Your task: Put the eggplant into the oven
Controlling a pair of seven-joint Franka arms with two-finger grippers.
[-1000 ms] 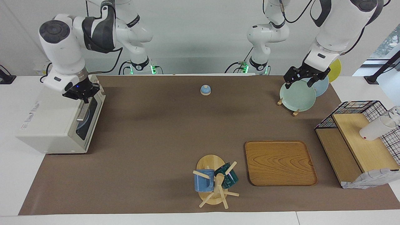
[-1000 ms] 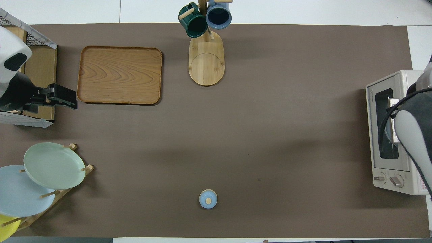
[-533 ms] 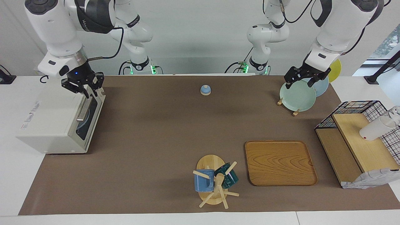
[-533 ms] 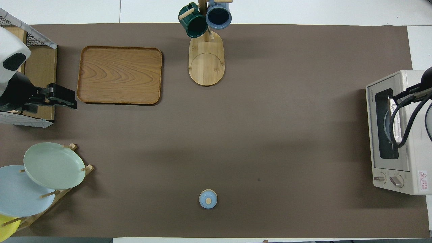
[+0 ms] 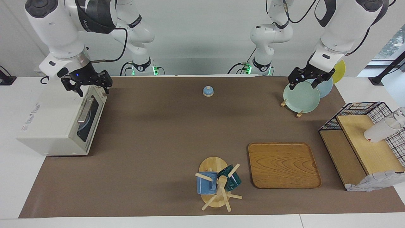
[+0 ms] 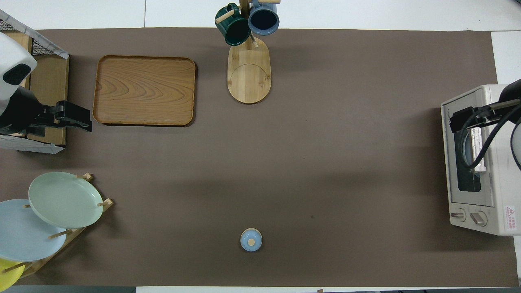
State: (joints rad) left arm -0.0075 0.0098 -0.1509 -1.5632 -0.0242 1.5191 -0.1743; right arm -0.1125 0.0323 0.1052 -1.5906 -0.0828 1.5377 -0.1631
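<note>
The cream-white oven (image 5: 53, 126) (image 6: 494, 134) stands at the right arm's end of the table, its dark glass door shut and the bar handle (image 5: 84, 110) free. Through the glass a pale round shape shows faintly. No eggplant is in view anywhere. My right gripper (image 5: 91, 89) (image 6: 462, 119) hangs open above the oven's top front edge, touching nothing. Clear of the pale green plate (image 5: 301, 97) in the plate rack, my left gripper (image 5: 304, 83) (image 6: 83, 119) waits, open and holding nothing.
A small blue bell (image 5: 208, 91) sits near the robots at mid-table. A wooden tray (image 5: 283, 164), a mug tree with two mugs (image 5: 216, 183) and a wire-and-wood shelf (image 5: 364, 142) with a white cup stand toward the left arm's end.
My right gripper has lifted away from the oven door's top edge and opened. The left arm has stayed still.
</note>
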